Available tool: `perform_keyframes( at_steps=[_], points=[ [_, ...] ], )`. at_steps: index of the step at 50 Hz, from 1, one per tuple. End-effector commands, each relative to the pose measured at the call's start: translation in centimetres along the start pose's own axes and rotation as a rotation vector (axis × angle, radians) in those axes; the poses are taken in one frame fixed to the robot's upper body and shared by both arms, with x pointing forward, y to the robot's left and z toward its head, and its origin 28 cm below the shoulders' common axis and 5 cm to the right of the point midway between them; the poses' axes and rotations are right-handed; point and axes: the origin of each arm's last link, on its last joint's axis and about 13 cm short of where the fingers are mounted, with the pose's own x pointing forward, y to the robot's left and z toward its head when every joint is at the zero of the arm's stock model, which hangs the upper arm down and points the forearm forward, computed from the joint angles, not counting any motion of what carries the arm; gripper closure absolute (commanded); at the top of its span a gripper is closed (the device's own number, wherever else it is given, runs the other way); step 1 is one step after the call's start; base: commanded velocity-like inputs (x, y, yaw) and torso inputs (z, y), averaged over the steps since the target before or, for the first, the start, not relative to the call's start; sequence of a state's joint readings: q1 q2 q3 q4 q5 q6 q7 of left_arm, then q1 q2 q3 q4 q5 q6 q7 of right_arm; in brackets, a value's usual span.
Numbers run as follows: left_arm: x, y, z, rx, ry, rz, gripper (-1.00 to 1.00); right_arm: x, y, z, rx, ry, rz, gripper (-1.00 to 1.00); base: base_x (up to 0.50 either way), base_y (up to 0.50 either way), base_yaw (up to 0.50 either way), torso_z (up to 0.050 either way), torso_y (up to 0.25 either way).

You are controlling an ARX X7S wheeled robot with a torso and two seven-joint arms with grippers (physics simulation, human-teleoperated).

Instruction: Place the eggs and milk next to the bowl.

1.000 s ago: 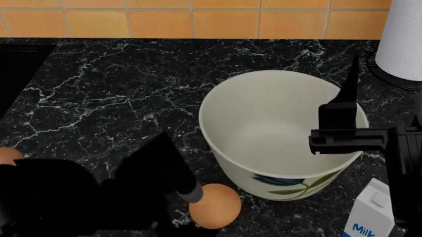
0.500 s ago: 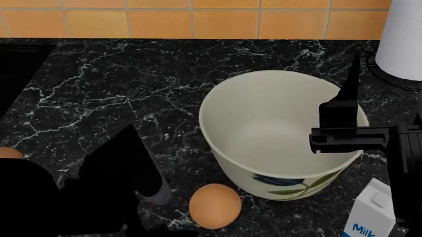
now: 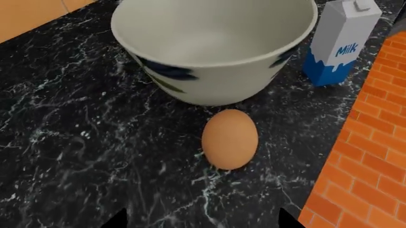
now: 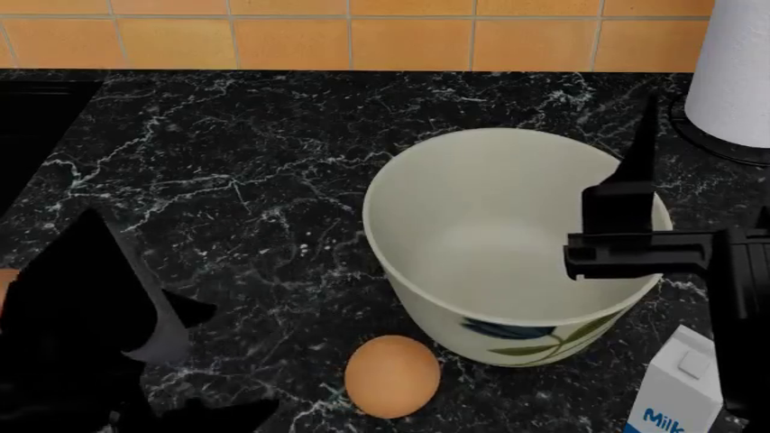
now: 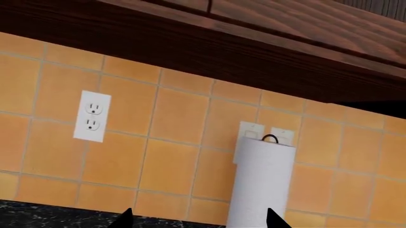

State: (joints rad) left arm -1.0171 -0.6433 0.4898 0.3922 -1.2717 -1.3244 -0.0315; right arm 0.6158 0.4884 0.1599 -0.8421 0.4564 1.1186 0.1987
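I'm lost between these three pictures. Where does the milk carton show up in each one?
Head view: the milk carton sits at the bottom right corner, partly cut off, just right of the bowl.
Left wrist view: the carton stands at the upper right, beside the bowl.
Right wrist view: not in it; only tiled wall and the paper-towel roll.
Shared landmark: the bowl, in the first two.

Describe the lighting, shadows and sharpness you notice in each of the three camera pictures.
Left wrist view: even light, a faint shadow under the egg, and the flower on the bowl looks smeared. Head view: sharp, no glare; the left arm is a flat black shape. Right wrist view: soft and even; the paper-towel roll and wall socket are crisp.
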Motion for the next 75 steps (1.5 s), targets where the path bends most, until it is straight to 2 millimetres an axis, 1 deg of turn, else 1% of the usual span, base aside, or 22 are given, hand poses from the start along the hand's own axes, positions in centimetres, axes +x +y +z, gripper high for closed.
perform_keyframes(
  at_steps=[1, 4, 5, 9, 31, 38, 45, 54, 60, 68, 75],
  points=[
    [-2.7, 0.5, -0.5, -0.016, -0.001, 0.101, -1.0, 0.1, 0.1, 0.0, 0.0, -0.002, 0.006, -1.0, 0.0, 0.0, 0.0, 0.0, 0.0],
    [-3.0, 0.7, -0.6, -0.017, 0.004, 0.123, -1.0, 0.1, 0.1, 0.0, 0.0, -0.002, 0.007, -1.0, 0.0, 0.0, 0.0, 0.0, 0.0],
    [-3.7, 1.2, -0.9, -0.02, 0.014, 0.162, -1.0, 0.2, 0.2, 0.1, -0.001, -0.001, 0.009, -1.0, 0.0, 0.0, 0.0, 0.0, 0.0],
    [-4.4, 1.7, -1.0, -0.035, 0.017, 0.201, -1.0, 0.2, 0.3, 0.1, 0.001, -0.001, 0.012, -1.0, 0.0, 0.0, 0.0, 0.0, 0.0],
    [-8.5, 3.9, -1.5, -0.029, 0.111, 0.343, -1.0, 0.5, 0.6, 0.2, 0.004, -0.003, 0.027, -1.0, 0.0, 0.0, 0.0, 0.0, 0.0],
    [-9.3, 4.6, -1.6, -0.036, 0.137, 0.38, -1.0, 0.6, 0.7, 0.3, 0.002, -0.005, 0.031, -1.0, 0.0, 0.0, 0.0, 0.0, 0.0],
    [-10.1, 4.8, -1.8, -0.029, 0.168, 0.404, -1.0, 0.5, 0.7, 0.1, 0.004, -0.002, 0.031, -1.0, 0.0, 0.0, 0.0, 0.0, 0.0],
    [-10.9, 5.8, -2.0, -0.014, 0.204, 0.438, -1.0, 0.5, 0.8, 0.0, 0.009, -0.003, 0.031, -1.0, 0.0, 0.0, 0.0, 0.0, 0.0],
    [-11.2, 6.8, -2.2, -0.029, 0.211, 0.459, -1.0, 0.5, 0.8, 0.0, 0.01, -0.002, 0.033, -1.0, 0.0, 0.0, 0.0, 0.0, 0.0],
    [-10.9, 6.9, -1.9, -0.039, 0.211, 0.469, -1.0, 0.5, 0.9, 0.0, 0.007, 0.0, 0.034, -1.0, 0.0, 0.0, 0.0, 0.0, 0.0],
    [-10.3, 7.7, -2.1, -0.028, 0.219, 0.476, -1.0, 0.5, 0.9, 0.1, 0.002, 0.001, 0.03, -1.0, 0.0, 0.0, 0.0, 0.0, 0.0]
  ],
)
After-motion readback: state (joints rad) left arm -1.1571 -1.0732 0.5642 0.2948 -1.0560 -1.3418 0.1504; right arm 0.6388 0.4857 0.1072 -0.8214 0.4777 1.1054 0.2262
